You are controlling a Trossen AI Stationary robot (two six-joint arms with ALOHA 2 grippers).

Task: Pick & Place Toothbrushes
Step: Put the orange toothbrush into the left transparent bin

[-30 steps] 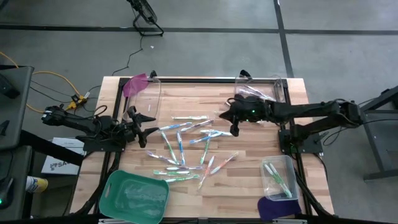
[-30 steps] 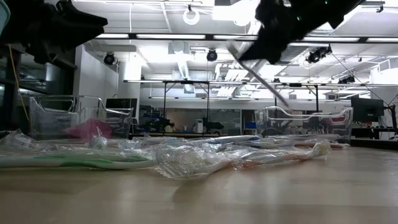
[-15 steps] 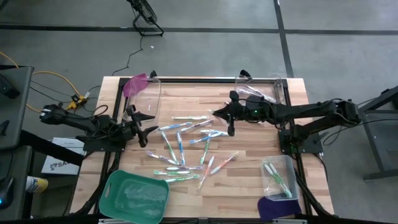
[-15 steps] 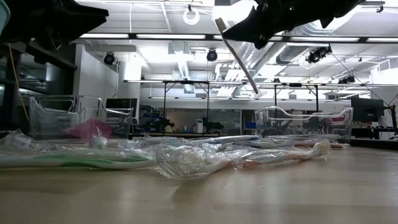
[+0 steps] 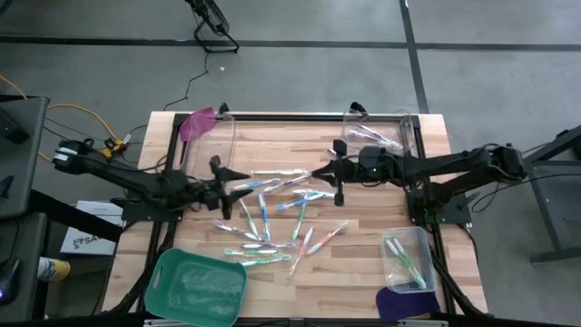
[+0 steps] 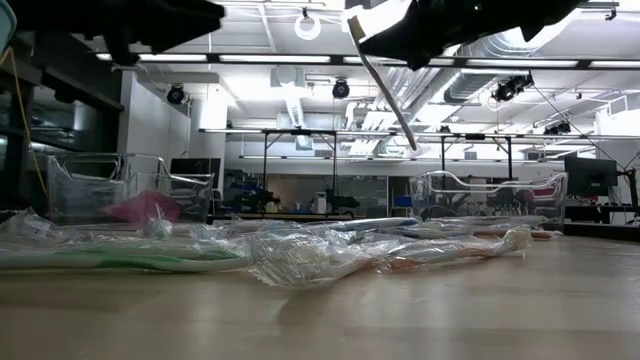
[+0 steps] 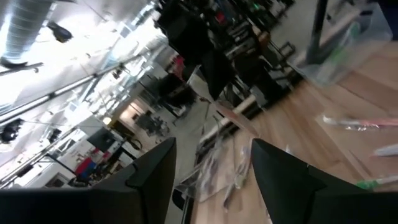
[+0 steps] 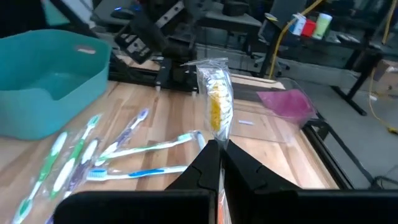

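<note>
Right gripper is clenched on one wrapped toothbrush above the desk. Left gripper hangs released beside loose toothbrushes scattered mid-desk.

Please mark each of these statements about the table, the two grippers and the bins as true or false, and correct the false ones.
1. The right gripper is shut on a wrapped toothbrush held above the table. True.
2. The left gripper is shut on a toothbrush. False: its jaws stand open and hold nothing, at the left edge of the pile.
3. The teal bin is full of toothbrushes. False: no toothbrush shows in it.
4. The clear bin near the right arm's base holds a few toothbrushes. True.
5. Loose toothbrushes lie scattered on the middle of the wooden table. True.
</note>
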